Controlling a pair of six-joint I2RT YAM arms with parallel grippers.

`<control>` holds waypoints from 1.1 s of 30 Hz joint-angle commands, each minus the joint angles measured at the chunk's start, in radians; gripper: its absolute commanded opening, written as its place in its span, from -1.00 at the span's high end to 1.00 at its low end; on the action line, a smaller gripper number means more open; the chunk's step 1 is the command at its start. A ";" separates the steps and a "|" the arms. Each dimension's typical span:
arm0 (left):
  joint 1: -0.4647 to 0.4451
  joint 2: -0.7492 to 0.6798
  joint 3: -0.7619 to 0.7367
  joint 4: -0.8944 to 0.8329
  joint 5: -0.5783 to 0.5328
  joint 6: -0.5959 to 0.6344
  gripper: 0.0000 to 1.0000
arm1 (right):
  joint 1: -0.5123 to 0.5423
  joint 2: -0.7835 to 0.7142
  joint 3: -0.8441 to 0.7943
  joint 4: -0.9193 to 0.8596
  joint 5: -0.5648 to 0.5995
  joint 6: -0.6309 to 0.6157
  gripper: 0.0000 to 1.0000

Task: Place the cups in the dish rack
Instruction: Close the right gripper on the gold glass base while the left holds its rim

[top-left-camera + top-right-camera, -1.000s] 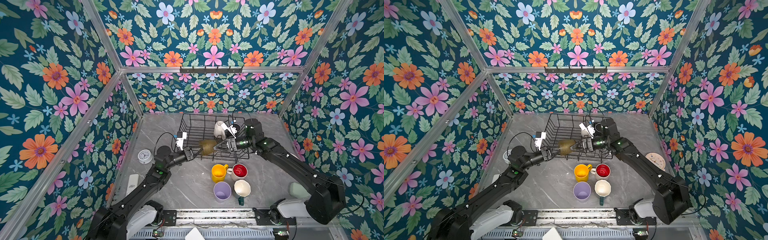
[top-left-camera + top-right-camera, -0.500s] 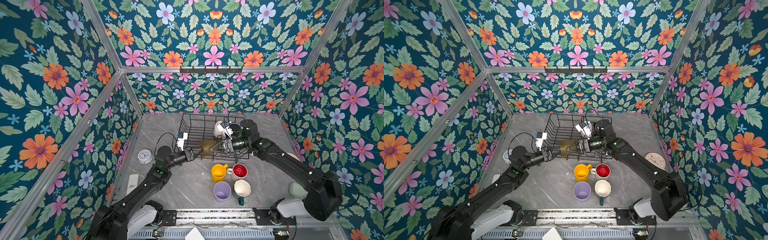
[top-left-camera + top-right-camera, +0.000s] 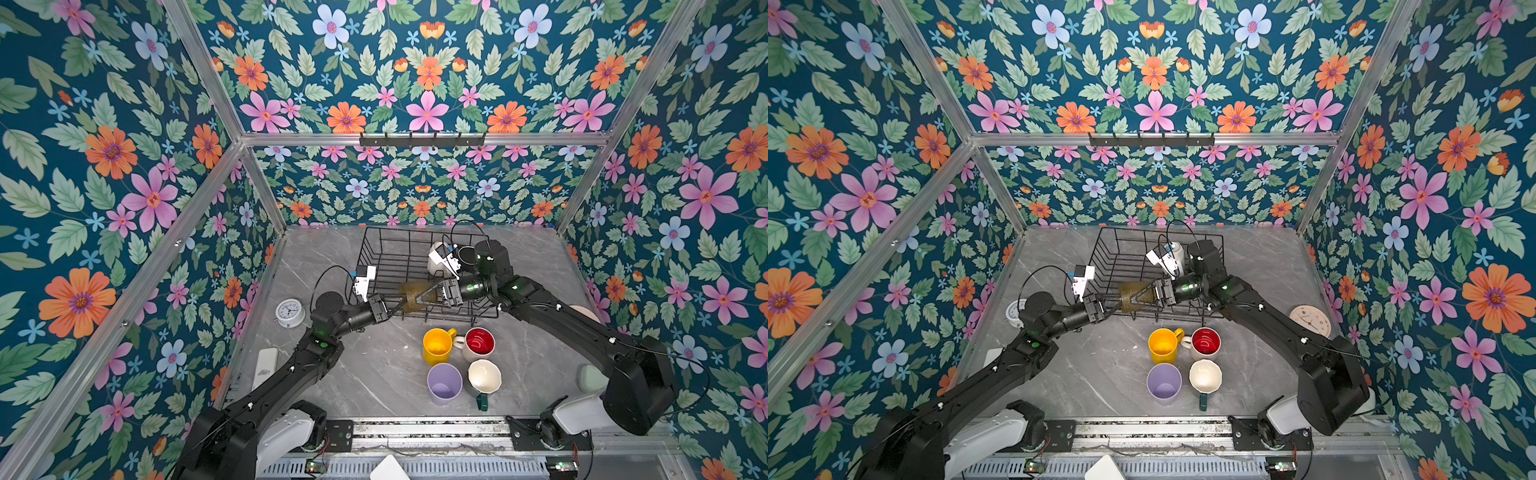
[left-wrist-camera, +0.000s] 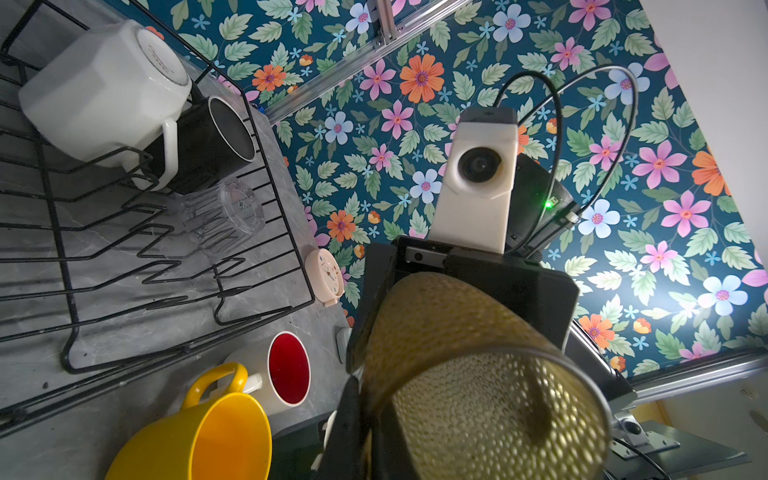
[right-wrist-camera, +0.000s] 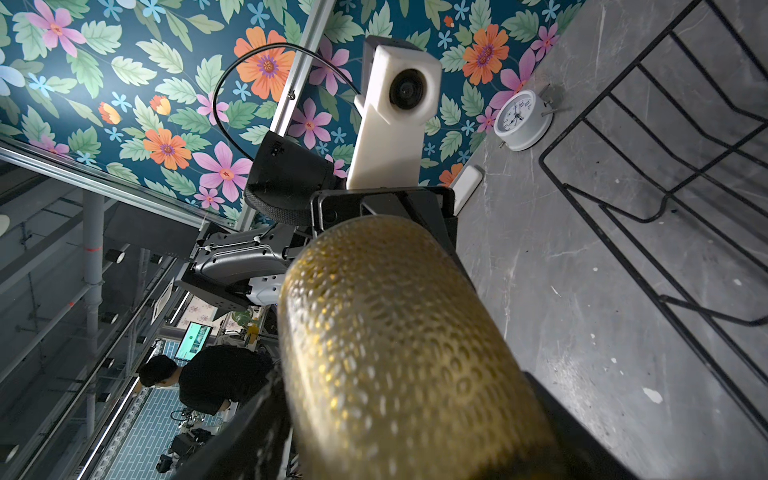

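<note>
- Left fingers [image 4: 351, 428] are pinched together on the wall of the amber glass [image 3: 415, 296] at its mouth, one inside and one outside, as the left wrist view shows.
- Right fingers [image 5: 569, 436] straddle the closed end of that glass from the opposite side. I cannot tell whether they press on it yet or only flank it.
- The glass lies on its side in the air between the two arms, mouth toward the left arm, seemingly over the near edge of the rack [image 3: 395, 257].
- A second ago the right fingers stood wider and farther back. They have since slid along the glass and narrowed, while the glass itself has hardly moved.
- I read that as a handover in progress. The left arm should not let go until the right grip is firm, or the dimpled, slick-looking glass could drop onto the wires.
- Already in the rack, at its far right corner, are the white mug [image 4: 104, 91], the black mug [image 4: 216, 137] and the clear glass [image 4: 224, 212], the last lying among the dividers.
- On the worktop [image 3: 374, 374] in front of the rack sit the yellow mug [image 3: 436, 345], red-lined mug [image 3: 480, 343], lilac tumbler [image 3: 444, 382] and cream-lined mug [image 3: 484, 376], close together in a square.
- By my count that is three loaded, one in hand and four to go.
- A clock [image 3: 289, 311] stands left of the rack, out of the way.
</note>
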 commanded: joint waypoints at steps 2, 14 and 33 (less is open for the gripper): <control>0.000 -0.001 0.002 0.051 0.011 -0.002 1.00 | 0.001 0.003 0.003 0.027 0.002 -0.002 -0.50; -0.001 -0.007 -0.009 0.054 0.015 -0.002 1.00 | 0.002 0.004 0.006 0.011 0.004 -0.010 -0.02; -0.001 -0.007 -0.026 0.151 0.049 -0.042 1.00 | 0.000 -0.012 0.033 -0.038 0.026 -0.013 -0.74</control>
